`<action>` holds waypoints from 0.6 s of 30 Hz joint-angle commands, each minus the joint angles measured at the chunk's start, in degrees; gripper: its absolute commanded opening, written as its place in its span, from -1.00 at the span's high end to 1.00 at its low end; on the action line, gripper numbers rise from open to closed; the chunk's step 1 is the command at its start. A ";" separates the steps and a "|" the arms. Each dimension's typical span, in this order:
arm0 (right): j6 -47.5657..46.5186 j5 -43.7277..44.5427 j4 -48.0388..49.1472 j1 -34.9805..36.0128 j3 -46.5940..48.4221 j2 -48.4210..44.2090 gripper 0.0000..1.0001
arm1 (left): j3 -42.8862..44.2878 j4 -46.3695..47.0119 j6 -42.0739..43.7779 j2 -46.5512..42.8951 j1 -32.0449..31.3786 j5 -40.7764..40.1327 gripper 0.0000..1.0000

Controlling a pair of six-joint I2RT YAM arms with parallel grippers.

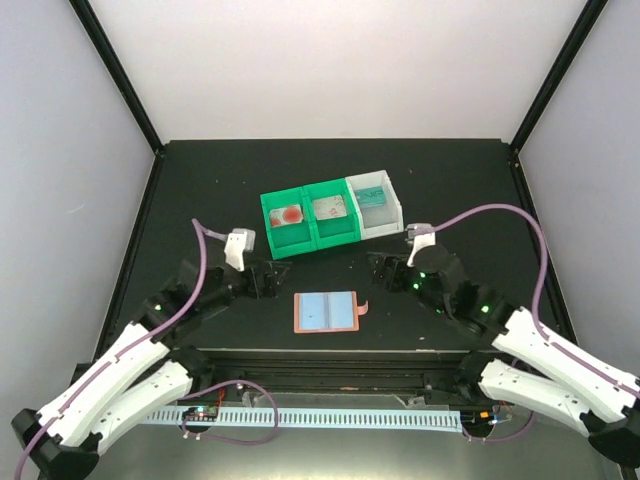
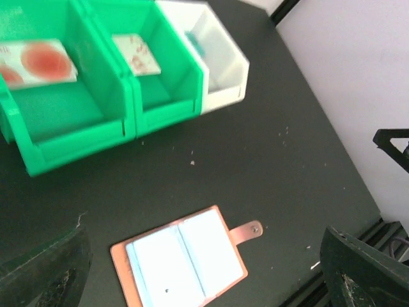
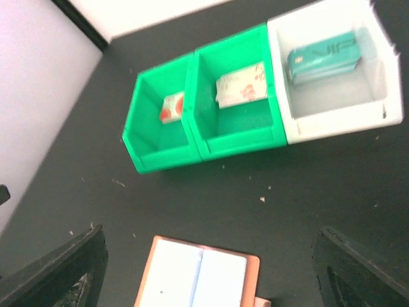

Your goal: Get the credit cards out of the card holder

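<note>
The card holder (image 1: pixel 326 312) lies open and flat on the black table, its pale blue pockets up, salmon border and side tab to the right. It also shows in the left wrist view (image 2: pixel 185 259) and the right wrist view (image 3: pixel 198 281). One credit card with a red mark (image 1: pixel 290 214) lies in the left green tray, a white printed card (image 1: pixel 329 208) in the middle green tray, a teal card (image 1: pixel 373 197) in the white tray. My left gripper (image 1: pixel 278 274) hangs open to the holder's upper left. My right gripper (image 1: pixel 380 266) hangs open to its upper right. Neither holds anything.
Two green trays (image 1: pixel 280 243) and a white tray (image 1: pixel 396 212) stand in a row behind the card holder. Black frame posts rise at the table's back corners, with pale walls around. The arms' bases and a cable rail run along the near edge.
</note>
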 commanded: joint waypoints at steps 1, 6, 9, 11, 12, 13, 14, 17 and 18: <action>-1.27 6.41 -8.01 0.02 4.56 -5.44 -0.82 | 7.69 -10.14 5.78 -3.70 -0.24 -4.03 -0.98; -2.04 8.40 -11.87 0.01 8.38 -9.73 -1.00 | 13.04 -12.70 8.55 -7.83 -0.24 -3.07 -0.98; -2.73 8.07 -13.19 0.06 9.82 -10.81 -1.00 | 15.84 -14.62 9.39 -9.51 -0.24 -3.05 -0.98; -2.66 7.75 -14.03 0.03 10.50 -11.21 -1.00 | 17.16 -15.41 10.00 -10.56 -0.24 -3.53 -0.98; -2.61 7.42 -14.12 0.03 10.53 -11.47 -1.00 | 17.38 -15.62 10.17 -11.06 -0.25 -3.77 -0.98; -2.57 6.99 -13.85 0.05 10.27 -11.66 -1.00 | 17.38 -15.65 10.19 -11.49 -0.28 -4.04 -0.98; -2.42 6.35 -13.45 0.04 9.86 -11.87 -1.00 | 17.18 -15.57 10.23 -11.97 -0.22 -4.12 -0.98; -1.60 4.50 -12.14 0.06 7.94 -12.12 -1.00 | 15.98 -15.15 9.54 -12.84 -0.28 -4.21 -0.98; -1.15 4.00 -11.99 0.03 7.38 -12.05 -1.00 | 15.19 -14.84 9.28 -13.19 -0.24 -4.01 -0.98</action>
